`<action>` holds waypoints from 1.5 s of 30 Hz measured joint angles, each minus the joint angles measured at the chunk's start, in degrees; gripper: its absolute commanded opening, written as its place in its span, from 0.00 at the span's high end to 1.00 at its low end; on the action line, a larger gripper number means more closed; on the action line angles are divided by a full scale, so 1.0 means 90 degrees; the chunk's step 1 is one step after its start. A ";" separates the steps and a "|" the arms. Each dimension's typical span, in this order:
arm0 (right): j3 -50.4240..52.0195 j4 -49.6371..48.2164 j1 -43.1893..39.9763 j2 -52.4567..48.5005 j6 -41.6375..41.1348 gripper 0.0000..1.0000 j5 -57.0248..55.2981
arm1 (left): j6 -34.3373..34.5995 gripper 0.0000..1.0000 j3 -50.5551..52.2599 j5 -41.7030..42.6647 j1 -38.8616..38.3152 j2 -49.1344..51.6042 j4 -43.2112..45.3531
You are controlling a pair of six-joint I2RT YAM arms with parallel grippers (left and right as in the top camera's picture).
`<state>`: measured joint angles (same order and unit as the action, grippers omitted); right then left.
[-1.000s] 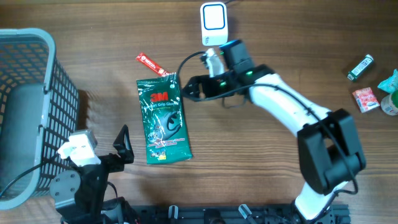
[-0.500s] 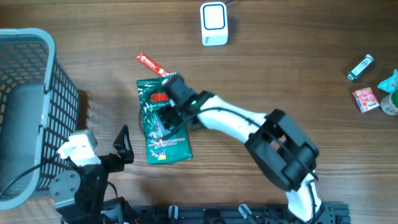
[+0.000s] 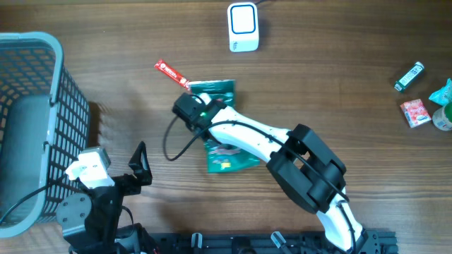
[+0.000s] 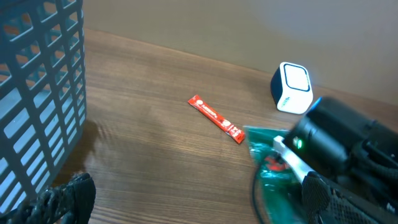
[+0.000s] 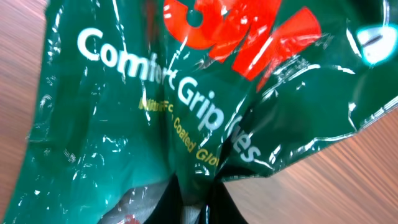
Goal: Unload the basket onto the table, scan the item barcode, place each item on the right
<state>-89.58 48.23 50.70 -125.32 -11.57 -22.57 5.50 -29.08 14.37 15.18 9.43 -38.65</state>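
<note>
3M Comfort Grip glove pack [image 3: 232, 161], green and glossy, sits near the middle of the bench [image 3: 339, 85], below the scanner and well apart from it. From where I stand I cannot tell whether the pack has cleared the wood or drags on it.

Biggest thing on the bench is the grey-blue plastic basket [image 3: 70, 127], at the far left edge. Next is the right arm, which reaches in from the front right and crosses over the pack. The right gripper [image 3: 192, 111] sits at the pack's middle. In the wrist view its fingers [image 5: 214, 200] are pinched together on the crinkled film just under the printed lettering.

The left gripper [image 3: 141, 164] hovers at the front left beside the basket, fingers spread wide and holding nothing.

The white scanner [image 3: 243, 27] with its blue-edged face stands upright at the back of the bench. A red stick packet [image 3: 171, 73] lies flat just beside the pack's top left corner. Far right lie a small green-and-white tube [image 3: 409, 76] and a pink packet [image 3: 415, 113].
</note>
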 measured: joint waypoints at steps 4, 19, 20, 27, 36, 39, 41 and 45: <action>0.0304 0.2368 -0.0255 -0.0029 -0.0913 0.96 -0.2900 | 0.0000 0.00 0.0000 0.0000 -0.0002 0.0000 0.0002; 0.0644 0.1311 -0.1384 -0.0566 0.1989 0.87 -0.6817 | 0.0000 0.00 0.0000 0.0000 0.0000 0.0000 0.0000; 0.0658 0.0901 -0.1375 -0.0568 0.2504 0.87 -0.6875 | 0.0000 0.00 0.0000 0.0000 0.0000 0.0000 0.0002; 0.2283 -0.3750 -0.0117 -0.0478 0.6963 0.61 -0.7497 | 0.0000 0.00 0.0000 0.0000 0.0000 0.0000 0.0000; 0.2837 -0.7533 0.1299 -0.0551 0.9517 0.00 -0.7470 | 0.0000 0.00 0.0000 0.0000 0.0000 0.0000 0.0002; 0.2606 -1.2769 0.1302 -0.0918 1.1752 0.00 -0.7269 | 0.0000 0.00 0.0000 0.0002 0.0000 0.0000 -0.0002; 0.2052 -1.5327 0.1200 -0.0903 1.3236 0.00 -0.7213 | 0.0000 0.00 0.0000 0.0000 -0.0002 0.0000 -0.0007; 0.1311 -1.5348 0.0714 -0.0789 1.4209 0.00 -0.7208 | 0.0000 0.00 0.0000 0.0000 0.0000 0.0000 0.0000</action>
<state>-77.78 -89.91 57.12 -132.42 116.31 -87.44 5.50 -29.08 14.37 15.18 9.43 -38.65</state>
